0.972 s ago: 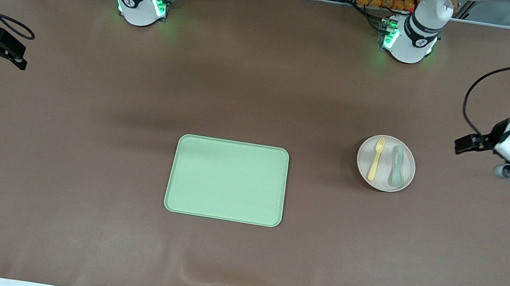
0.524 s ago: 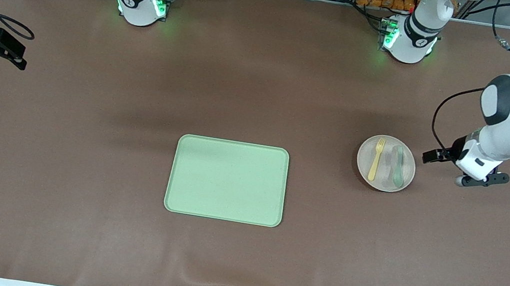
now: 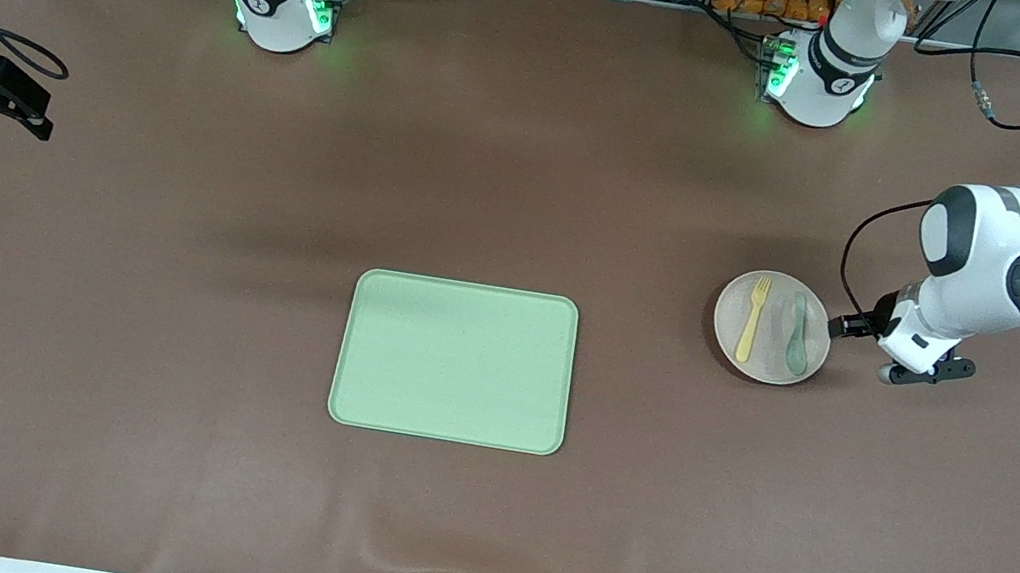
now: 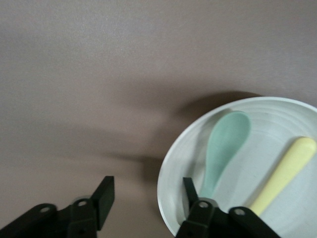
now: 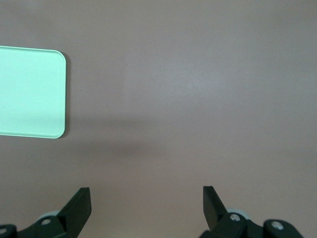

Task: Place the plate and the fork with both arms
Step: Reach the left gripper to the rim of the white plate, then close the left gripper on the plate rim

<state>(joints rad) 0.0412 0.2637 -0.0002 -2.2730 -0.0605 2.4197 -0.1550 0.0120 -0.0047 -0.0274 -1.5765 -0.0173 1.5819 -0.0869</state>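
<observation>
1. The fork (image 3: 753, 319) is lying on the plate (image 3: 766, 363) beside the spoon (image 3: 796, 332), tines pointing toward the bases.
2. The left end effector (image 4: 146, 198) is straddling the plate's rim, wide.
3. The right end effector (image 5: 147, 206) is waiting, wide, over the bench (image 3: 160, 325).

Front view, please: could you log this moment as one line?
left gripper: open, straddling round beige plastic plate rim | small yellow plastic fork: on plate | right gripper: open, waiting

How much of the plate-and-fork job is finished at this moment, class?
Nothing is placed yet: the tray holds neither. In hand: the left gripper, open, straddles the rim of the plate, which carries the fork and spoon. The right gripper waits, open. Lifting and placing remain.
</observation>
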